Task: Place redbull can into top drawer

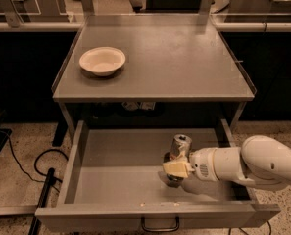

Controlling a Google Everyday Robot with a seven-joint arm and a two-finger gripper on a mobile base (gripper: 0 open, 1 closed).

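Evidently we hold the redbull can [181, 147] near upright, low inside the top drawer [77, 164] — gripper [177, 161] fingers [175, 169] pinching its side so it stands once freed.

Lab: grey metal bench [184, 58], speckled floor [22, 143], end effector [177, 164] in drawer [115, 182]

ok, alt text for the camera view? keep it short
The claw, reaching in from the right, grips the redbull can roughly upright inside the open top drawer. A cream bowl sits on the grey tabletop above, toward the left.
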